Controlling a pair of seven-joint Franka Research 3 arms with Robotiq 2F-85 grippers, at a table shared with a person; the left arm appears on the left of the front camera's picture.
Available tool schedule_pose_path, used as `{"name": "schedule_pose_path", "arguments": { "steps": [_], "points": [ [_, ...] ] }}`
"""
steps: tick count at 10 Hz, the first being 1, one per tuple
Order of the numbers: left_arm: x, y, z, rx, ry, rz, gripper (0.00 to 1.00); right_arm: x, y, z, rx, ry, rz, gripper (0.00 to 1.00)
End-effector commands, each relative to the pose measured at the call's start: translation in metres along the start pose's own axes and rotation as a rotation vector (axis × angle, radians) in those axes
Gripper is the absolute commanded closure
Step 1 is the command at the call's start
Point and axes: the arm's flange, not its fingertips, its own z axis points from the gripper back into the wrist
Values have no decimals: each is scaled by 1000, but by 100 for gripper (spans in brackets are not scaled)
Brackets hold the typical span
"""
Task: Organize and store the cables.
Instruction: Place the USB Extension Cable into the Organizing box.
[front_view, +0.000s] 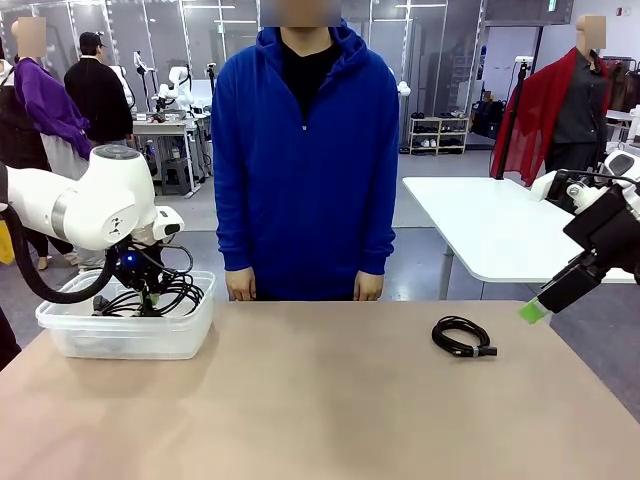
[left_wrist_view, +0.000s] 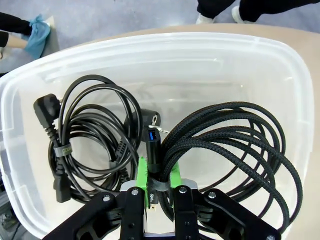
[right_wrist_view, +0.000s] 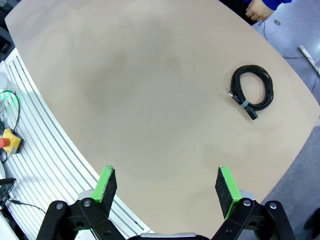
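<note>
Left gripper (left_wrist_view: 157, 176) jaws pinch the braided cable (left_wrist_view: 235, 145) in the nine-o'clock bin (left_wrist_view: 150, 50) (right gripper (right_wrist_view: 166, 187): spread); retreating unopened would drag it out.

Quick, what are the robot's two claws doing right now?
Left gripper: shut on the braided black cable coil, over the clear plastic bin.
Right gripper: open, holding nothing.

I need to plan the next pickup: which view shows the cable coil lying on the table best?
The right wrist view: it looks down on the cable coil, showing the whole loop, its grey tie and plug ends. The front view shows the coil at a low angle, flattened.
</note>
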Motion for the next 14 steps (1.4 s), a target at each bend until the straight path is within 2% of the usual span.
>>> {"name": "schedule_pose_path", "arguments": {
  "steps": [1,4,5,13,14],
  "points": [
    [7,-1,-2,1,-29,30,81,-1,0,0,-11,14,-2,0],
    [1,-2,-6,-3,-20,34,81,-1,0,0,-11,14,-2,0],
    [0,-1,-4,-1,-18,36,76,-1,0,0,-11,14,-2,0],
    [-4,3,5,2,-26,39,56,-1,0,0,-11,14,-2,0],
    [-5,3,6,2,-29,37,60,-1,0,0,-11,14,-2,0]
  ]
}}
